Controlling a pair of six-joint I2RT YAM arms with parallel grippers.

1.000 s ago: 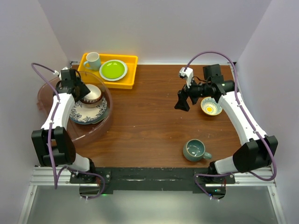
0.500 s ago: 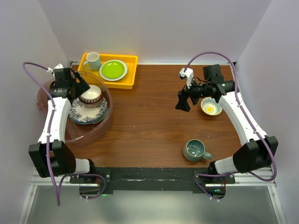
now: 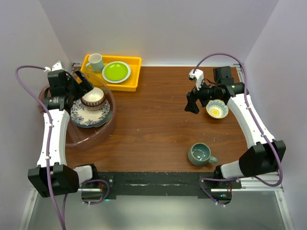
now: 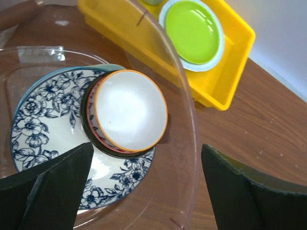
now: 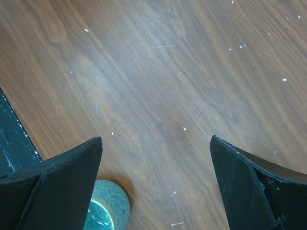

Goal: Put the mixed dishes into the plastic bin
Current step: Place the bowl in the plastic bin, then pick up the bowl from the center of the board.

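The left end effector [image 3: 80, 87] hangs open and empty over the plastic bin [image 3: 93, 136] at left of the top view. The drop-off looks finished. In the bin are one blue-patterned plate [image 3: 86, 119] and a stack of bowls on top of it. One teal mug [image 3: 199, 153] and one yellow-centred bowl [image 3: 217, 109] remain on the surface [image 3: 153, 115]. The right end effector [image 3: 192, 103], open and empty beside that bowl, probably grasps next.

Open tabletop [image 3: 153, 120] between bin [image 3: 98, 135] and mug [image 3: 200, 154]
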